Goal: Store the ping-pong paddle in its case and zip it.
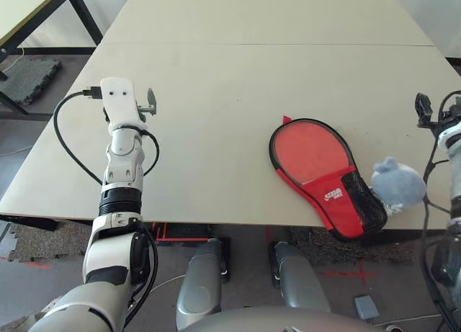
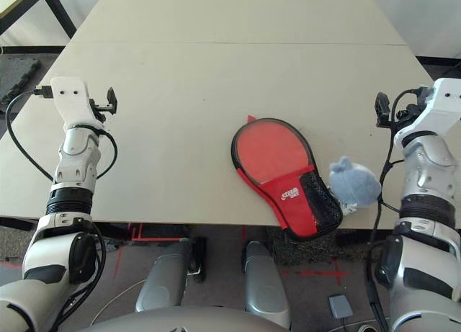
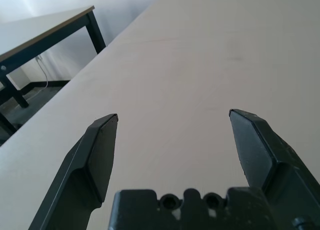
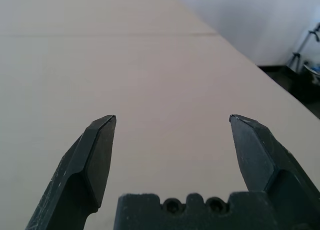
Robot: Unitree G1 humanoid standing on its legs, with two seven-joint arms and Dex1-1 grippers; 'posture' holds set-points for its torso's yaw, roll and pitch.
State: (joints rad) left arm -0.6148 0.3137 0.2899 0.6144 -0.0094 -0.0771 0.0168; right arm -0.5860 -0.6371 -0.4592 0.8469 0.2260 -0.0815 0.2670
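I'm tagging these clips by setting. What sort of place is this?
Probably a lab or workshop: a plain pale table, a second black-legged table beside it, red tape marks on the floor, bare walls, and only the case and a small fluffy thing laid out.

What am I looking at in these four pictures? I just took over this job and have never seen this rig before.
It is a humanoid robot with two silver arms, standing at a pale table. The two wide pictures come from the stereo camera in its head, looking down; both show one scene. The other two come from cameras on the wrists, each looking along that arm's two black fingers.

Near the table's front edge lies the case, red with black trim, a mesh pocket and a white logo. A fluffy pale pompom sits beside its narrow end. Whether the paddle is inside or the zip closed, I cannot tell.

The left gripper and the right gripper are both open, holding nothing, over bare table far apart on either side of the case.
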